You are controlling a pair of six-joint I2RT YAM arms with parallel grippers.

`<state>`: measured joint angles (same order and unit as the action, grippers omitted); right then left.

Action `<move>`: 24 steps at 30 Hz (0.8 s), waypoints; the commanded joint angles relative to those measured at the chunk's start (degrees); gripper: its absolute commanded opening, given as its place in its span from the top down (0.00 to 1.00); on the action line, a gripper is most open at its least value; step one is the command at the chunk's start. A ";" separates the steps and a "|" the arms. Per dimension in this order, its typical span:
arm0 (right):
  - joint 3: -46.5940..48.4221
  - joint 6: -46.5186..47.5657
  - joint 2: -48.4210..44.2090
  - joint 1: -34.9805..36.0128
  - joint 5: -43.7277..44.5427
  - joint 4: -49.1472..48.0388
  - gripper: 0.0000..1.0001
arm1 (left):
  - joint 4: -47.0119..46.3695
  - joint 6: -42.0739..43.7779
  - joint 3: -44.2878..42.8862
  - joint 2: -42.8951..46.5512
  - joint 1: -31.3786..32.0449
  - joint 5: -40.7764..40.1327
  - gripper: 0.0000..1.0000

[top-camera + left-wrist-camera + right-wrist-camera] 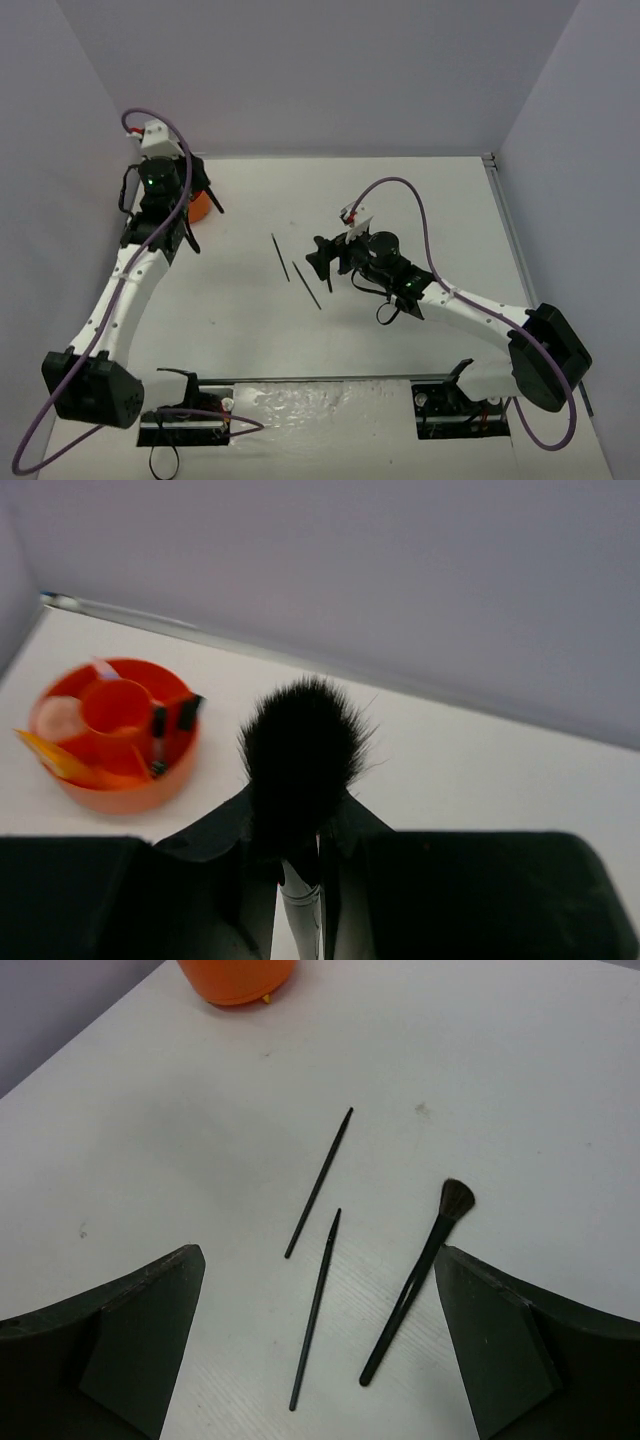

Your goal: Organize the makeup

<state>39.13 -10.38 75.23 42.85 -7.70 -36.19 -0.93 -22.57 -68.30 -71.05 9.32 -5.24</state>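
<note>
grips a fluffy black brush (300,745) in the left tool (297,825), pressed tight on the handle just below the bristles, tuft pointing up and away over the white table (480,770). hangs near the orange round holder (115,735) at the far left of the table (just beside it by the top view, though contact there is impossible to judge). inside the holder, around a raised central cup: an orange-white tube (55,760) leaning out over the near-left rim, what looks like a pale round compact (60,718) in the left compartment, and two short black items (158,728) standing in the right one.

spreads the right tool (318,1260) wide above mid-table, pinching nothing. looks down on three loose pieces lying flat on the table: a far pencil (320,1182) and a near pencil (315,1310), both thin and black, almost parallel, close but apart, and to their right a small black brush (420,1280) with its tuft toward the far side. touches none of them. well apart from the holder, all three.
</note>
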 commanded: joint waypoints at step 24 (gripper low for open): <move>-2.30 2.03 5.05 -1.33 -0.65 -6.79 0.03 | -21.71 2.01 -28.46 -42.72 -19.60 -0.66 0.79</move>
<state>35.22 -9.15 80.18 42.00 -7.44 -38.36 -16.33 -20.84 -94.51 -115.53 -10.27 -6.11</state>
